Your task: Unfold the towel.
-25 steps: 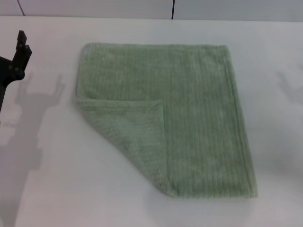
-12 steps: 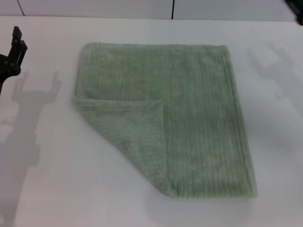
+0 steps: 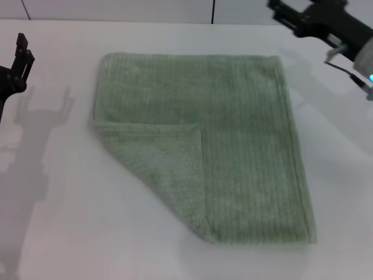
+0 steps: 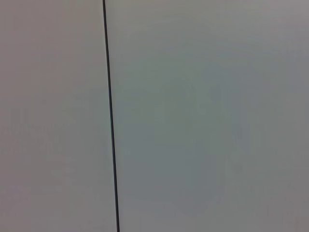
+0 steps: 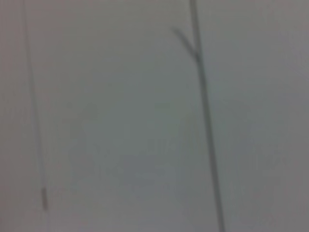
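The pale sage-green towel (image 3: 233,134) lies flat on the white table (image 3: 58,233) in the head view. Its near-left corner (image 3: 169,163) is folded over onto it as a triangle. My left gripper (image 3: 20,55) hangs above the table well left of the towel, open and empty; its shadow on the table is forked. My right gripper (image 3: 284,17) is above the table near the towel's far-right corner, open and empty. Both wrist views show only a pale surface with dark lines, with no towel and no fingers.
The table's far edge (image 3: 145,22) runs just behind the towel, with a pale wall and a dark vertical seam (image 3: 213,10) beyond. Bare table surrounds the towel on the left, right and near sides.
My right arm has come into view from the top right, towards the towel's far-right corner. My left gripper has hardly moved. The towel has not moved.
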